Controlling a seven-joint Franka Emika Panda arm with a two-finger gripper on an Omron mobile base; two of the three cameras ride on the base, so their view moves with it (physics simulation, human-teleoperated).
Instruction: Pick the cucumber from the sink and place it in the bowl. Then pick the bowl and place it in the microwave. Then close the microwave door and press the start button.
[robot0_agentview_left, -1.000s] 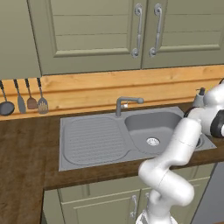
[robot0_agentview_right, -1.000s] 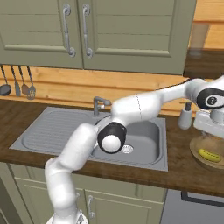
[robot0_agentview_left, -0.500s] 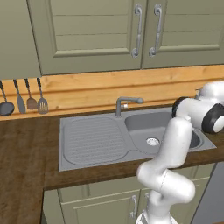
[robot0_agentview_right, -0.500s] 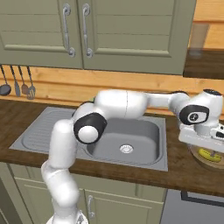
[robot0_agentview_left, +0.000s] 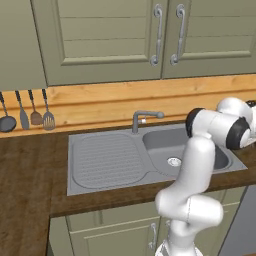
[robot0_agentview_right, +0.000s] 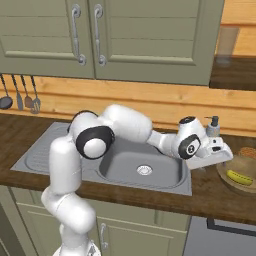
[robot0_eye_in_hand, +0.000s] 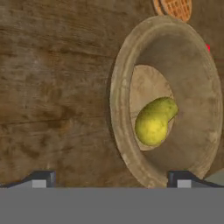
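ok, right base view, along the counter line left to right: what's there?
Hanging utensils → sink drainboard → sink drain → gripper → bowl holding the cucumber.

Glossy white tubular robot arm (robot0_agentview_left: 192, 165) with rounded segments, dark grey circular joint caps, pale angular hand block (robot0_agentview_right: 212, 154)

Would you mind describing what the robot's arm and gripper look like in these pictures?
The arm is made of glossy white, rounded tubular segments, with dark, almost black round caps at the joints. No outside cables show. The gripper is a white boxy hand with two small dark square finger tips, each carrying a pale grey pad.
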